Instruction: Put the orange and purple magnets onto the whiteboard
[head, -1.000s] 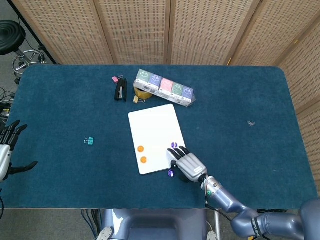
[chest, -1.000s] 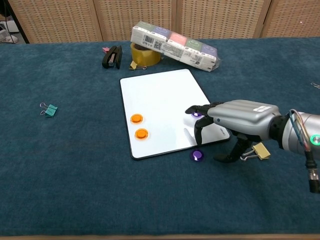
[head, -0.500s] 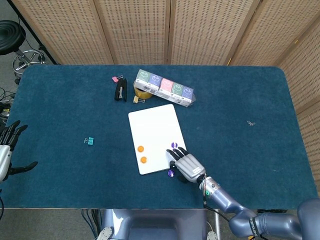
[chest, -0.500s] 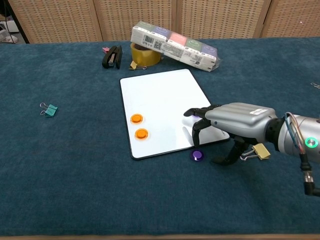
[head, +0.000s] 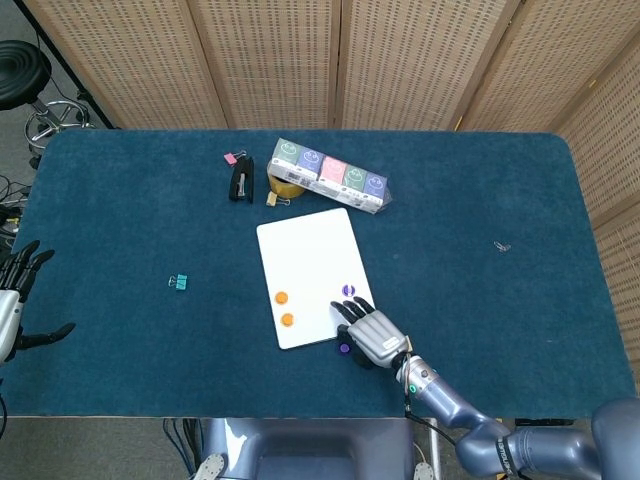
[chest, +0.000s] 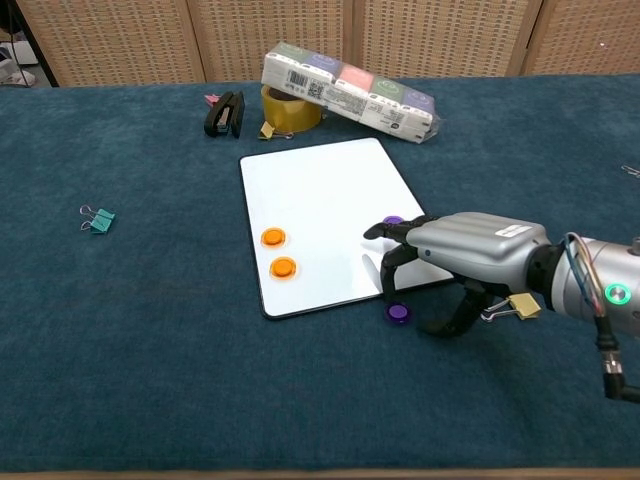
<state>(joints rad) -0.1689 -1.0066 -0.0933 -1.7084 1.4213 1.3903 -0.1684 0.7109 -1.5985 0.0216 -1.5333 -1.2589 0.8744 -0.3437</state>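
Note:
A white board (chest: 320, 200) lies flat in the middle of the blue table, also seen from above as the board (head: 300, 262). Two orange magnets (chest: 273, 237) (chest: 283, 267) and one purple magnet (chest: 393, 220) sit on it. A second purple magnet (chest: 398, 313) lies on the cloth just off the board's near edge. My right hand (chest: 465, 255) arches over that corner, fingers spread and curved down, thumb (chest: 440, 325) to the right of the loose magnet, holding nothing. My left hand (head: 12, 295) hangs at the table's far left edge, fingers spread and empty.
A gold binder clip (chest: 520, 305) lies under my right wrist. Behind the board are a tissue pack (chest: 345, 90), a tape roll (chest: 290, 110), a black stapler (chest: 225, 113) and a pink clip (chest: 211, 99). A teal binder clip (chest: 98, 219) lies left; a small clip (head: 501, 246) lies right.
My right hand has drifted slightly toward the near edge and the left, its fingertips now lower and closer around the loose purple magnet. The left hand has not moved.

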